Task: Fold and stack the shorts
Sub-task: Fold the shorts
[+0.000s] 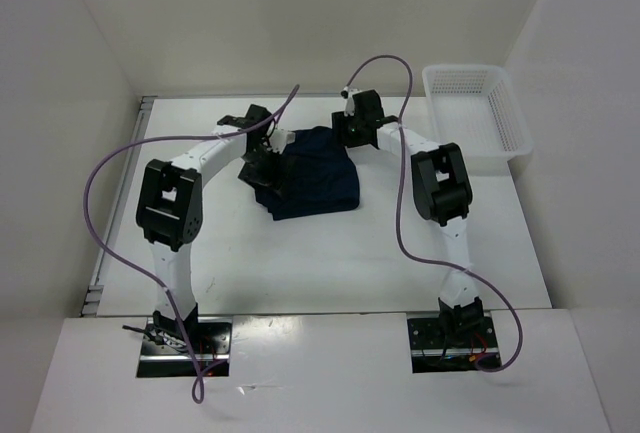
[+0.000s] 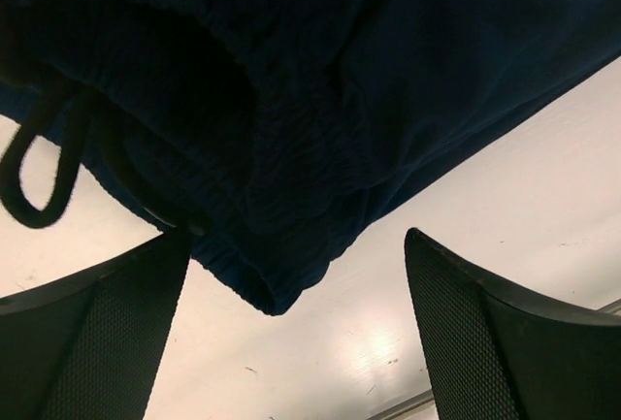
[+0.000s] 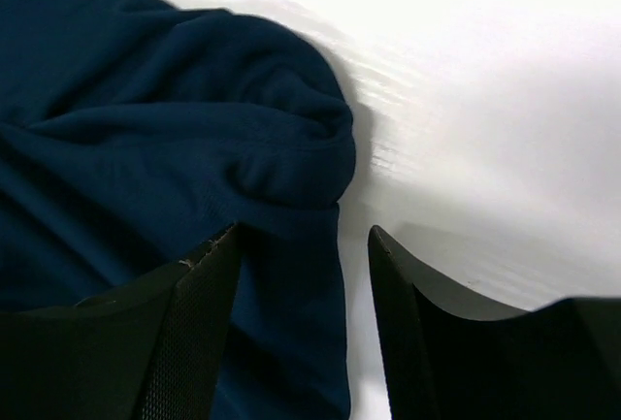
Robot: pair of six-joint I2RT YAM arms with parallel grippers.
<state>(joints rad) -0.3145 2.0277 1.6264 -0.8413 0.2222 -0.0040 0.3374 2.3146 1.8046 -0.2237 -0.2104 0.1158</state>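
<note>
The dark navy shorts (image 1: pixel 312 175) lie bunched in a rough square at the middle back of the white table. My left gripper (image 1: pixel 262 156) is at their left edge, open and low over the table. In the left wrist view its fingers (image 2: pixel 97 333) stand wide apart with the ribbed waistband (image 2: pixel 281 187) and a drawstring loop (image 2: pixel 34 173) just ahead of them. My right gripper (image 1: pixel 345 131) is at the shorts' far right corner, open. In the right wrist view a fold of the navy fabric (image 3: pixel 291 333) lies between its fingers (image 3: pixel 189 333).
A white mesh basket (image 1: pixel 478 118) stands at the table's back right, apart from the shorts. White walls close in the table at the back and both sides. Purple cables loop over both arms.
</note>
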